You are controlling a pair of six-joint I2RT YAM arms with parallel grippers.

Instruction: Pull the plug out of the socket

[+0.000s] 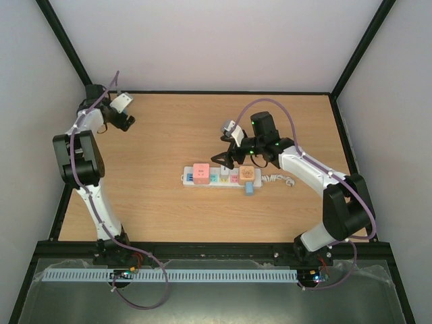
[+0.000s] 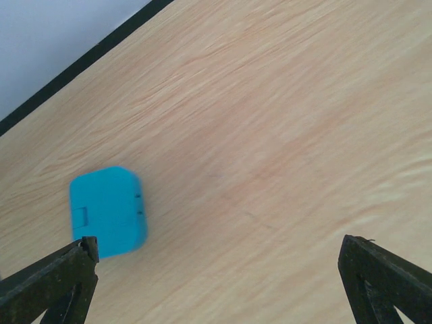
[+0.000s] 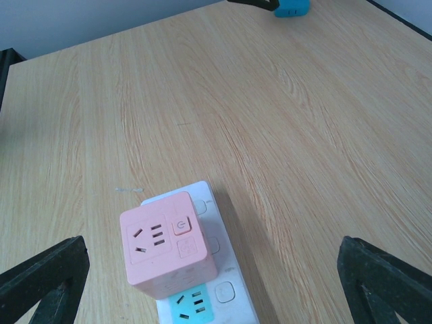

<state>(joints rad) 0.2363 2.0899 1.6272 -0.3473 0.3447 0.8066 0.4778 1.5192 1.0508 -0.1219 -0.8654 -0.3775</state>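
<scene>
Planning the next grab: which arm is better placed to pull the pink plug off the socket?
Right. The right gripper hangs open above the socket, pink plug in its wrist view. The left gripper is open at the far corner, by a blue cube.

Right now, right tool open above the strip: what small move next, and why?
Probably lower the right tool, centring it on the pink cube plug: it is open, touching nothing, and that plug sits in the socket, left of centre in the wrist view.
</scene>
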